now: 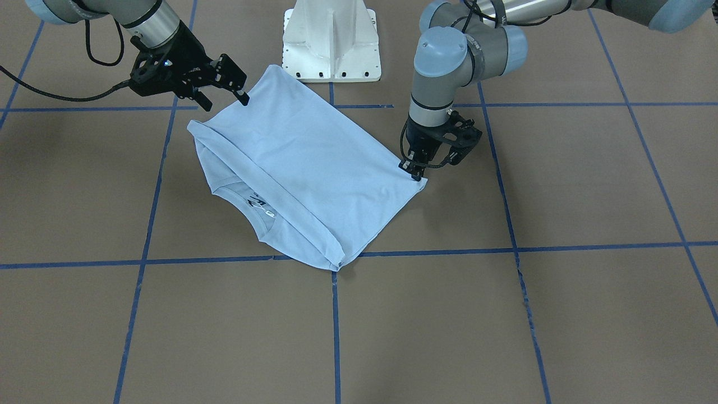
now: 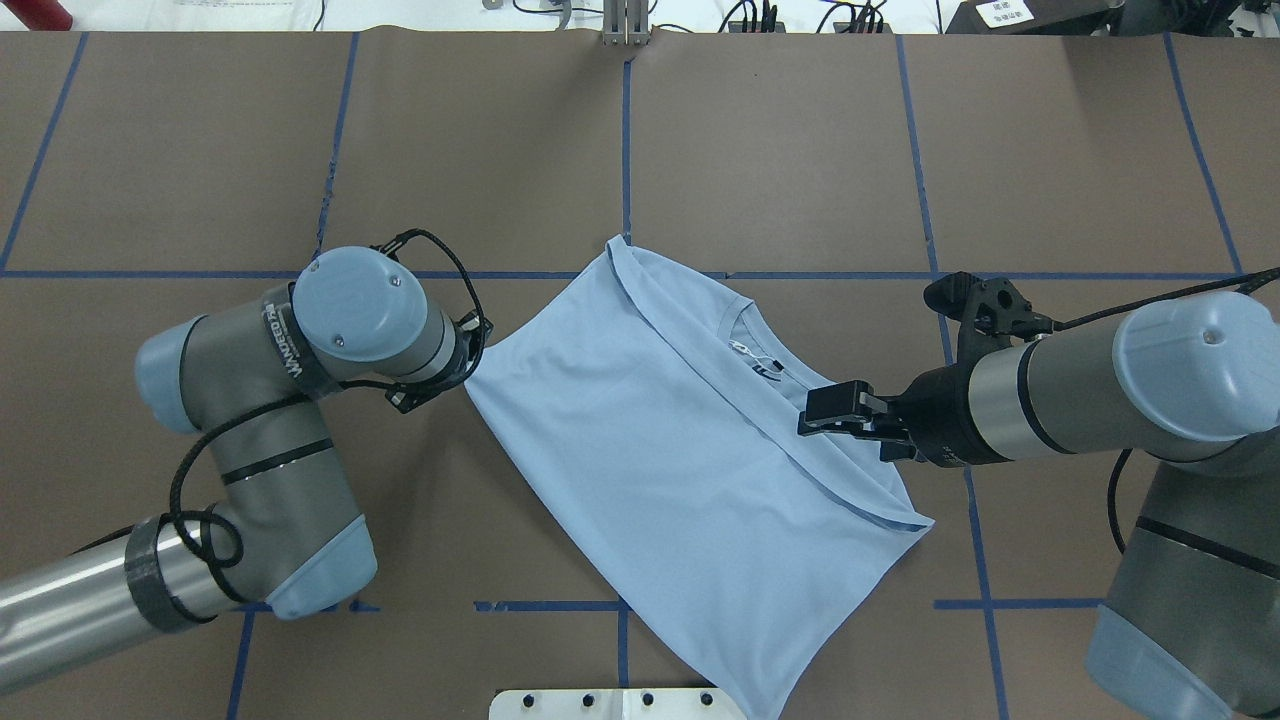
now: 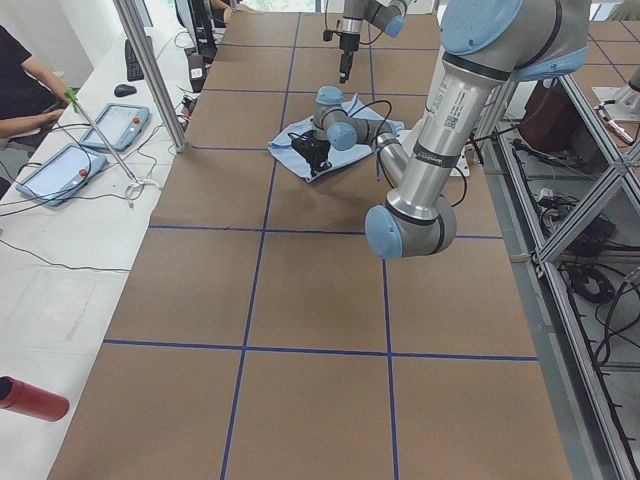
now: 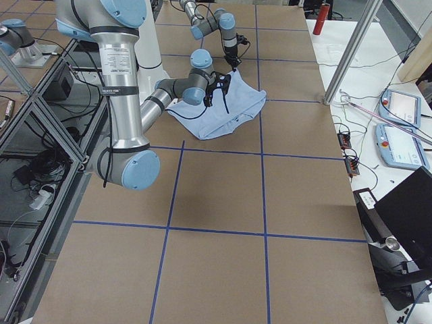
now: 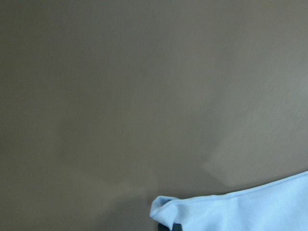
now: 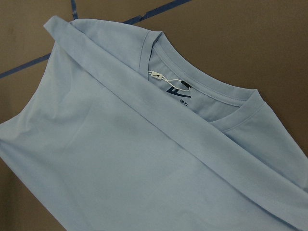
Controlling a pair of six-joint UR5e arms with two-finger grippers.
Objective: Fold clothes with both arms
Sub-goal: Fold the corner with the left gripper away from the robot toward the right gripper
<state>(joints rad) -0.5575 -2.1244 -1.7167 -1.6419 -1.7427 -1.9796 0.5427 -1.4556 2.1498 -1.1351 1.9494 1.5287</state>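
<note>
Nearest to the front camera, bare brown table (image 1: 505, 314), then the folded long edge (image 1: 269, 185) of the light blue T-shirt (image 1: 336, 163), with collar (image 6: 226, 94) and white tag (image 6: 155, 75) peeking out past it. Lies flat and diagonal at the middle of the table, just in front of the white pedestal (image 1: 331, 39).

At one hem corner, the left gripper (image 1: 414, 171), jaws together and, judging by the bunched cloth in its wrist view, clamped on that corner. Above the collar side, the right gripper (image 1: 224, 105), jaws wide apart, tips well clear of the cloth, not yet holding.

Probably the step in hand: turn the shirt on the table by the one corner the left gripper holds. To do it well:

- Keep the right gripper clear of the cloth while the shirt turns.
- No pulling before a sure hold on the corner.
- Raise the held corner only a little.
- Keep the cloth lightly stretched from the held corner.
- Carry round at an even speed, so the shirt stays flat.
- Set the corner down once the shirt is turned, and release.
- Beware of bunching up the shirt on the smooth table.
</note>
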